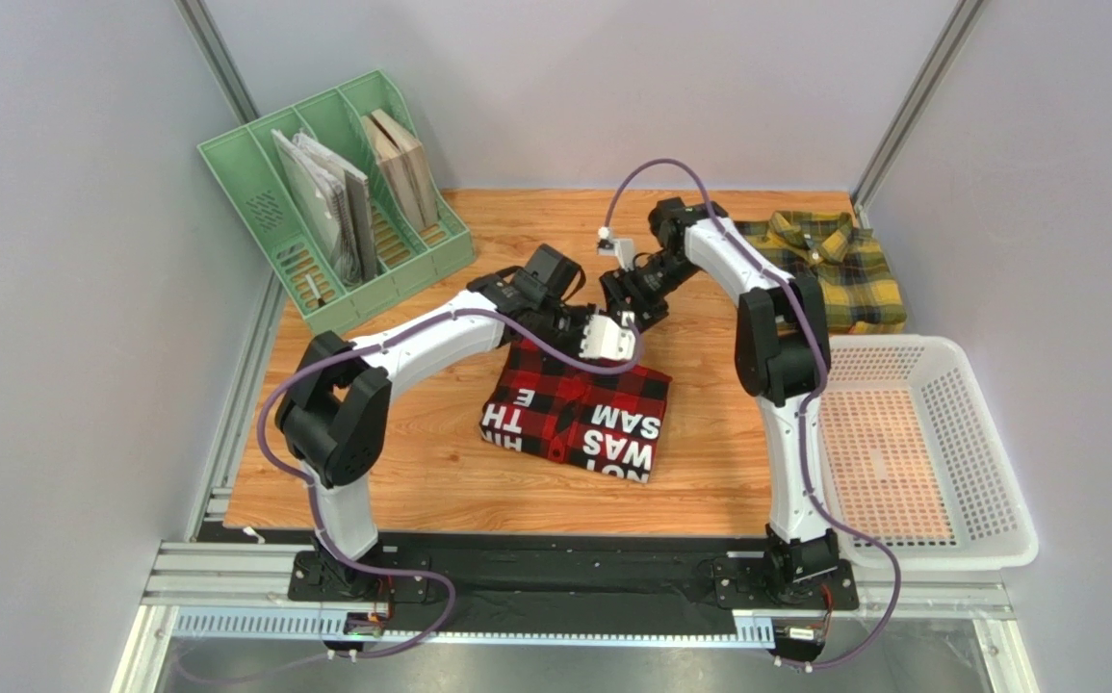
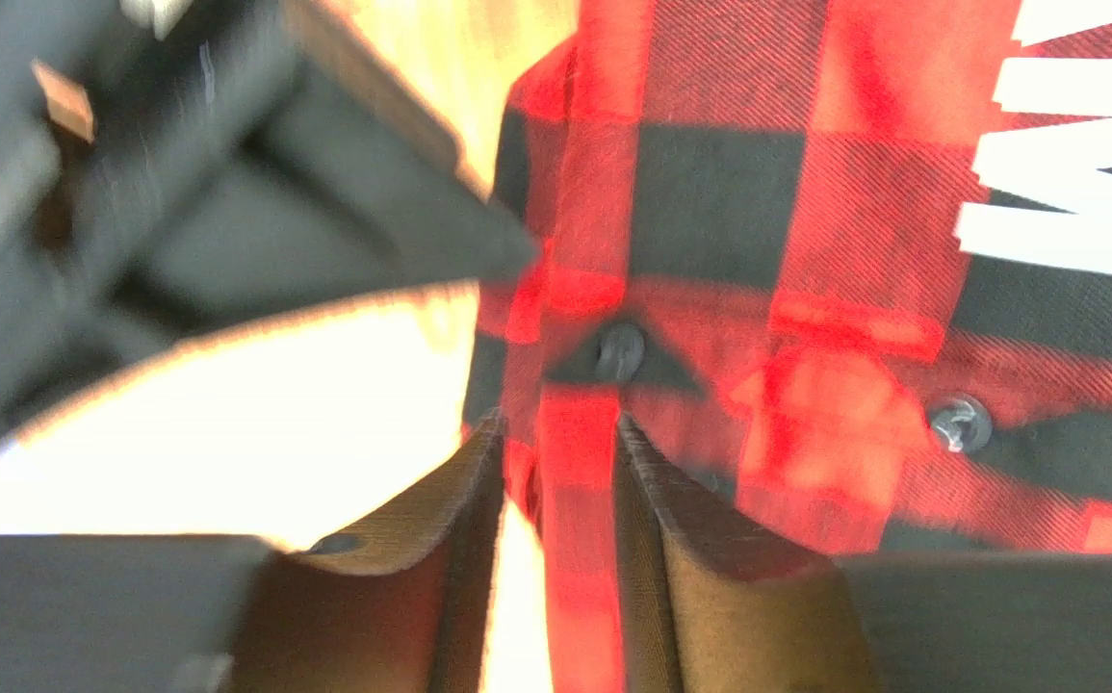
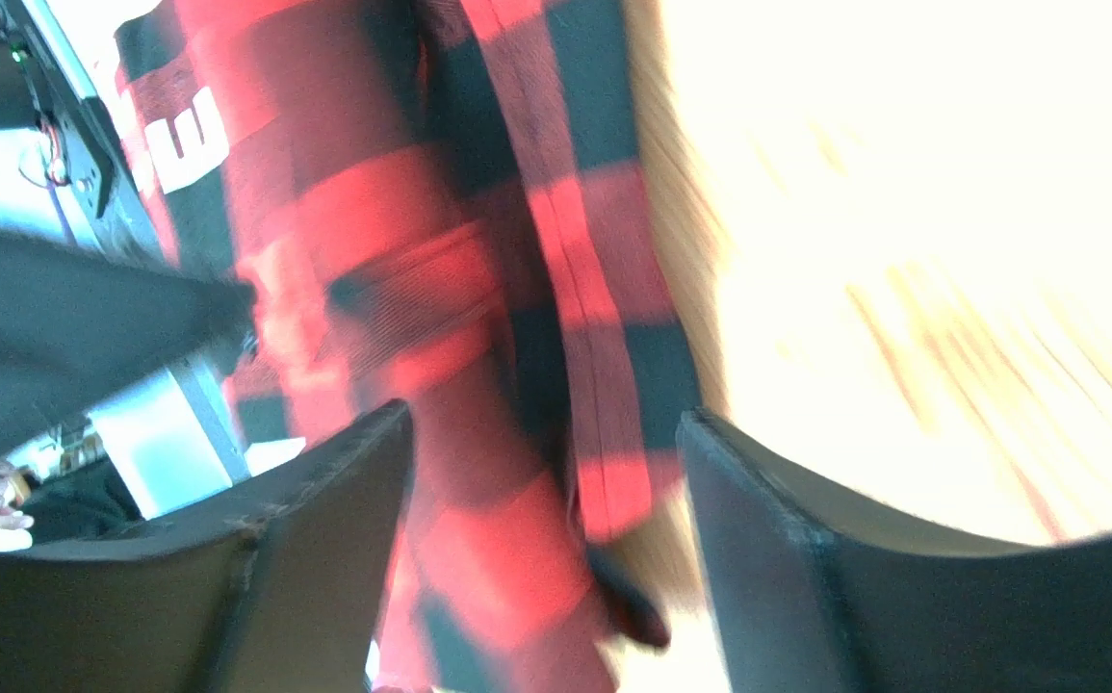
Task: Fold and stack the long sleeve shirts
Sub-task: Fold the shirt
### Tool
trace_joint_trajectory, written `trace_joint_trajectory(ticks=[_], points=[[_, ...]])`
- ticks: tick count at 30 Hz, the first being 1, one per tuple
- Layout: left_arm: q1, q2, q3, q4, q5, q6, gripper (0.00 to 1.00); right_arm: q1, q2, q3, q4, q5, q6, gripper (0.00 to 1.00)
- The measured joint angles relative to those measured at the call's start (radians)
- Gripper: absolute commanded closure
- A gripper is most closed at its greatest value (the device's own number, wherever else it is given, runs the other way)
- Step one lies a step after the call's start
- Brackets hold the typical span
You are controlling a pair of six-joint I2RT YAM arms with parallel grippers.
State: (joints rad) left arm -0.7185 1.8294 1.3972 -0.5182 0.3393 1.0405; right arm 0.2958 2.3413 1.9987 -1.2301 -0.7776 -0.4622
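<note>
The red-and-black check shirt with white block letters lies folded at the table's middle. My left gripper is at its far edge, its fingers part open around a strip of the red cloth next to a button. My right gripper is just behind it, open, with the shirt's edge between its wide-apart fingers. The right gripper also shows as a dark shape in the left wrist view. The yellow-and-dark-green check shirt lies at the back right, apart from both grippers.
A white plastic basket stands at the right edge. A green file rack with folders stands at the back left. Wooden tabletop shows around the red shirt. Grey walls enclose the table.
</note>
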Motion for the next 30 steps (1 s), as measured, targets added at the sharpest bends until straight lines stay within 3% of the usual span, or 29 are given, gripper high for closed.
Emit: trace_joint_trajectory(ticks=[1, 2, 4, 13, 22, 26, 30], points=[[0.013, 0.000, 0.014, -0.015, 0.010, -0.004, 0.41, -0.015, -0.011, 0.000, -0.008, 0.004, 0.000, 0.19], [0.031, 0.001, 0.043, -0.050, 0.030, -0.014, 0.39, -0.029, -0.023, 0.000, -0.013, 0.006, -0.002, 0.12], [0.072, 0.003, 0.115, -0.117, 0.068, -0.031, 0.36, -0.070, -0.062, -0.004, -0.027, 0.006, -0.009, 0.11], [0.250, 0.097, 0.309, -0.367, 0.246, -0.150, 0.33, -0.217, -0.336, -0.293, -0.015, -0.010, -0.046, 0.12], [0.274, 0.315, 0.395, -0.503, 0.280, -0.190, 0.33, -0.171, -0.341, -0.430, 0.046, -0.022, -0.051, 0.17], [0.281, 0.343, 0.417, -0.520, 0.280, -0.203, 0.41, -0.156, -0.314, -0.430, 0.083, -0.010, -0.052, 0.23], [0.294, 0.358, 0.433, -0.544, 0.282, -0.211, 0.67, -0.146, -0.276, -0.433, 0.101, 0.014, -0.061, 0.41]])
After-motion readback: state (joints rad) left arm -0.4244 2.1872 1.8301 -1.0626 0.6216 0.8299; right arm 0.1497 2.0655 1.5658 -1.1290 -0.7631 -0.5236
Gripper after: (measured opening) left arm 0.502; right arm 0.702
